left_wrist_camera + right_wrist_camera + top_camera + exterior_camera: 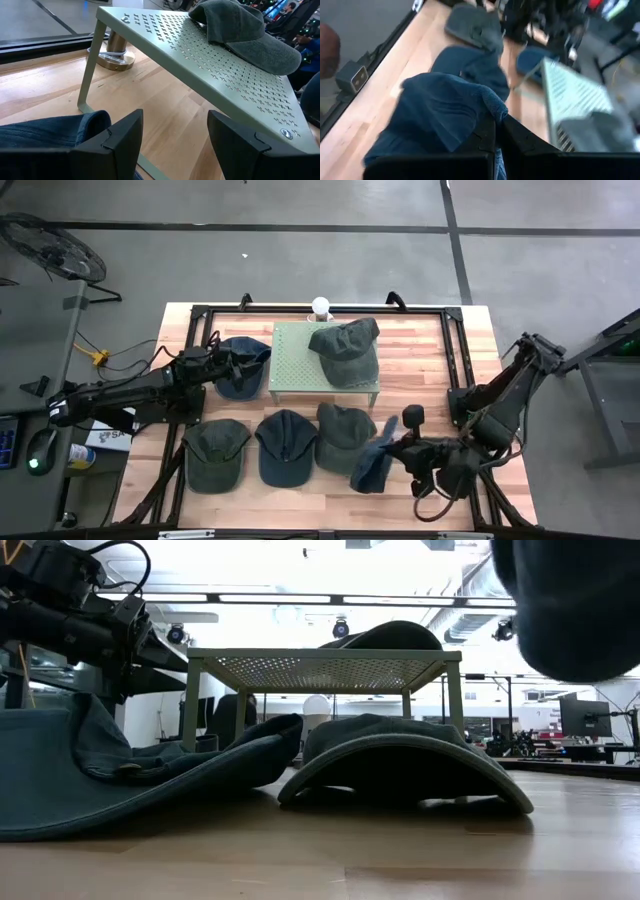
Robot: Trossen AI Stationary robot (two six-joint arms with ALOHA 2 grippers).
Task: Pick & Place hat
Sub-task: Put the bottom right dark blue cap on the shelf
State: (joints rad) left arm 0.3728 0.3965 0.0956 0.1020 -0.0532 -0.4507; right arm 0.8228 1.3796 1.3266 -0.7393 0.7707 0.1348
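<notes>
My right gripper (392,448) is near the table's front right, shut on a blue hat (372,465) held above the wood. In the low view this hat is the dark mass (575,610) at the top right. A green perforated stand (325,360) at mid-table carries a grey-green hat (347,348). Three more hats lie in a row at the front: green (216,452), blue (286,445) and green (345,437). My left gripper (175,125) stands open at the stand's left side, over another blue hat (243,367), with nothing between its fingers. My right gripper pinches a rolled edge of the blue hat (492,107) between its two shut fingers. It comes from the table's right side, slanting downward. The hat bulges out beyond and below the fingertips (487,135), lifted clear of the table.
The stand's thin legs (90,65) rest on the wood, with a white-topped round post (321,306) behind it. A black frame (455,350) runs along the table's edges. Bare wood shows at the front right corner (500,500).
</notes>
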